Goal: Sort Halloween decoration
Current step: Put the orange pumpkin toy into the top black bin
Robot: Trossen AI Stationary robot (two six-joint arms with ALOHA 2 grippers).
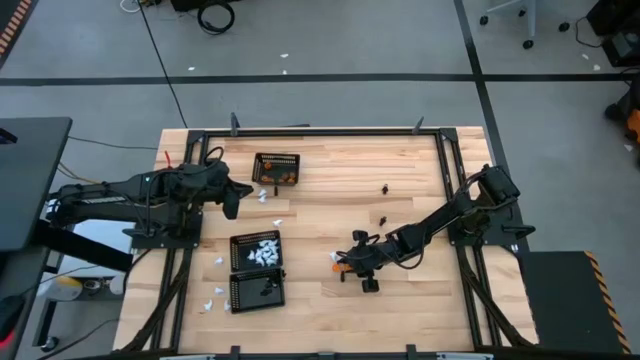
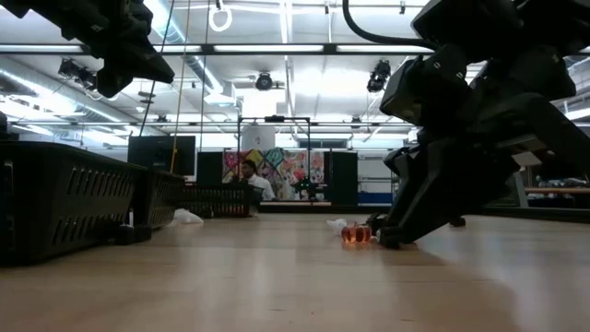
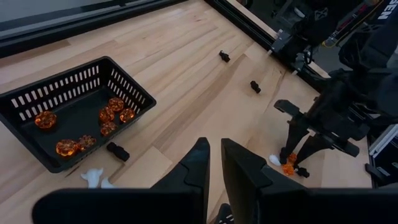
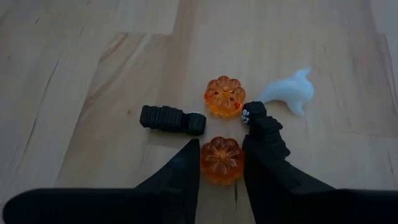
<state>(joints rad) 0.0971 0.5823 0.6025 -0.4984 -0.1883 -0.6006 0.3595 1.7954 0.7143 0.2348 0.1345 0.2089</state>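
The wooden table [image 1: 330, 310] carries three black mesh baskets along its left half: the orange basket [image 1: 277, 168] at the far side, the white basket [image 1: 256, 250] and the black basket [image 1: 257, 290] nearer the front. The left arm hangs above the table beside the orange basket, the left gripper [image 3: 214, 155] with its jaws nearly together and nothing between them. The right arm reaches in low toward the middle, and the right gripper [image 4: 221, 155] sits down at the wood with its fingers either side of an orange pumpkin [image 4: 221, 158], close on it; whether they already press it I cannot tell. That pumpkin lies straight ahead between the tips, round, so no long axis matters. The right arm is by far the nearer one. Crowding it: a second pumpkin [image 4: 224, 96] just beyond, a black piece [image 4: 172, 119] lying crosswise beside the left finger, another black piece [image 4: 264, 127] against the right finger, and a white ghost [image 4: 289, 91] past that. A lift should be straight up, I judge, to avoid dragging neighbours
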